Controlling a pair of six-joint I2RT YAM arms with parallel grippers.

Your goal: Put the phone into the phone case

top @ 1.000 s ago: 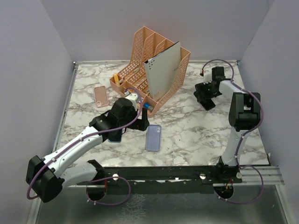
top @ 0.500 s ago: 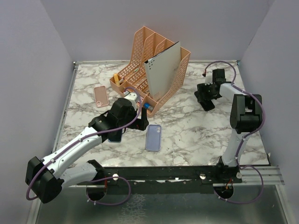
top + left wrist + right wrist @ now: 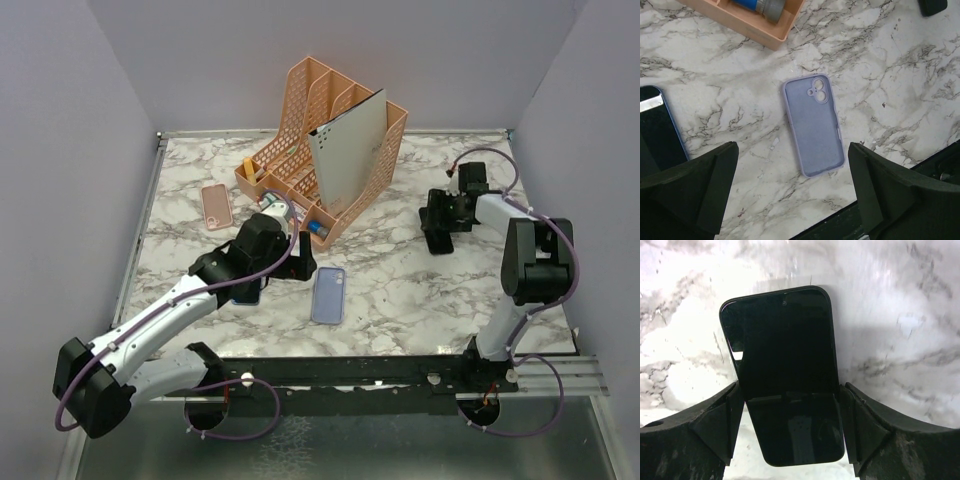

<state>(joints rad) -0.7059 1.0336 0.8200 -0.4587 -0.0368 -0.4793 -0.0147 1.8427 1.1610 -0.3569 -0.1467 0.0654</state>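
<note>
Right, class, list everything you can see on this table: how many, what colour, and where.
table: one, white-grey marble, under everything
rack: one, peach, back centre
folder: one, grey, standing in the rack
marker: one, blue, rack's front tray
pink case: one, pink, left of the rack
lilac case: one, lilac, near centre, empty, lying flat
blue phone: one, dark with a blue edge, left of the lilac case, under the left arm
black phone: one, black, right side
left gripper: one, black, open above the lilac case
right gripper: one, black, fingers against the black phone's sides
</note>
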